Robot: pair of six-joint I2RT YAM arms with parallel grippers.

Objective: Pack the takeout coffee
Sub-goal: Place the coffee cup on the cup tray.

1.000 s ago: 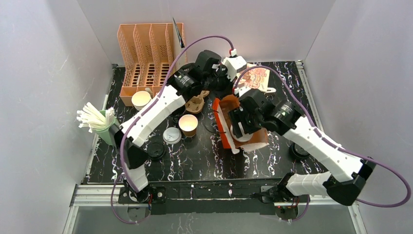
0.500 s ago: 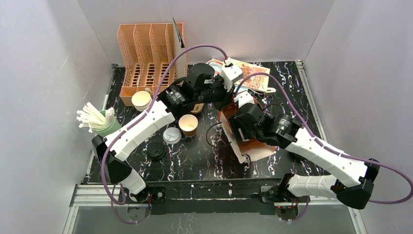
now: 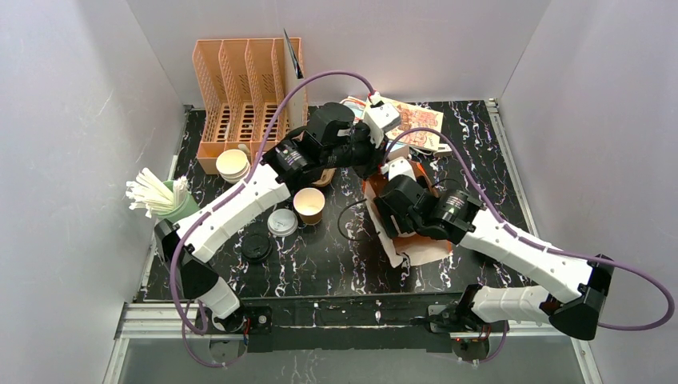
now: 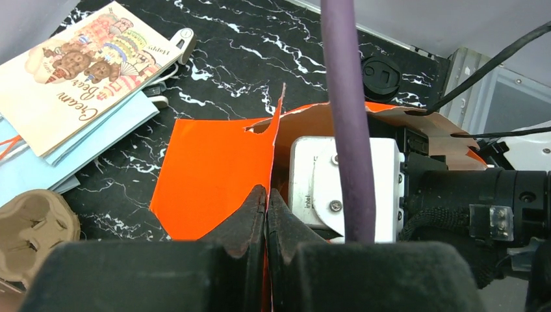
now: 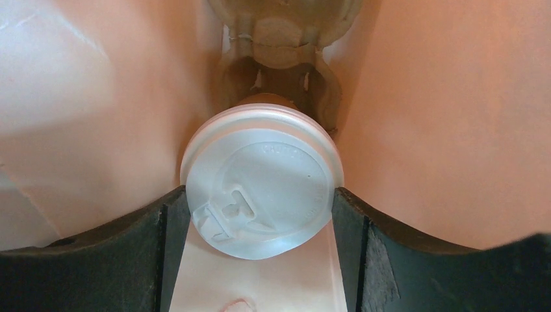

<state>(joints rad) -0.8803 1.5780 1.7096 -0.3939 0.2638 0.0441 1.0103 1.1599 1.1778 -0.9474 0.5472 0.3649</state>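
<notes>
The takeout coffee is a kraft cup (image 5: 266,99) with a white plastic lid (image 5: 263,188). It is inside the orange paper bag (image 3: 424,246), above a pulp cup carrier (image 5: 282,39) at the bag's bottom. My right gripper (image 5: 261,203) is inside the bag with its fingers closed against both sides of the lidded cup. From above, this gripper shows in the bag's open mouth and covers most of the cup. My left gripper (image 4: 267,195) is shut on the bag's torn orange rim (image 4: 214,169) and holds the mouth open. A second kraft cup (image 3: 309,204) stands open on the table.
A white lid (image 3: 281,222) and a black lid (image 3: 257,247) lie near the open cup. An orange rack (image 3: 244,88) and stacked cups (image 3: 232,164) stand at the back left. A green cup of straws (image 3: 164,200) is at the left. Leaflets (image 4: 84,71) and a pulp carrier (image 4: 32,227) lie behind the bag.
My left gripper was already at the bag's rim and has moved a little toward the front with it. My right gripper has gone deeper into the bag with the cup. The bag has shifted and tilted.
</notes>
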